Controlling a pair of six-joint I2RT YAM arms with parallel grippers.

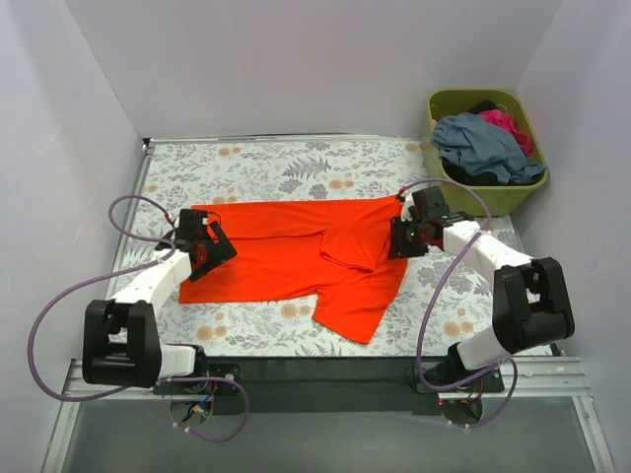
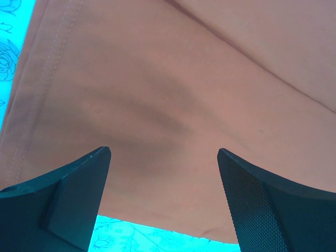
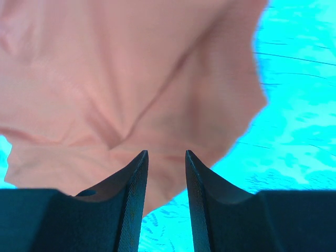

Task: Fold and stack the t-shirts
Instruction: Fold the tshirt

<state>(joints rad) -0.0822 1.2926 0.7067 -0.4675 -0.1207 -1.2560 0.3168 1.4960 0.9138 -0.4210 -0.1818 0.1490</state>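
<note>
Floral-print worktop point(image 1: 256, 163) has the bright orange-red t-shirt point(image 1: 286, 261) spread mid-frame with one flap folded in, so folding has barely begun, I'd say. The olive-green plastic basket point(image 1: 513, 197) upper right holds a slate grey-blue shirt point(image 1: 483, 143), a magenta one point(image 1: 513, 123) and something dark point(image 1: 483, 105). Left gripper point(image 2: 163, 151) gapes wide over the cloth. Right gripper point(image 3: 166, 153) is slightly parted, pinching nothing. Next up is probably regrabbing an edge.

left arm point(image 1: 148, 284) | right arm point(image 1: 483, 246): white links, black joints | cables point(image 1: 110, 215): purple | fingers point(image 2: 273, 210): black, knurled
</note>
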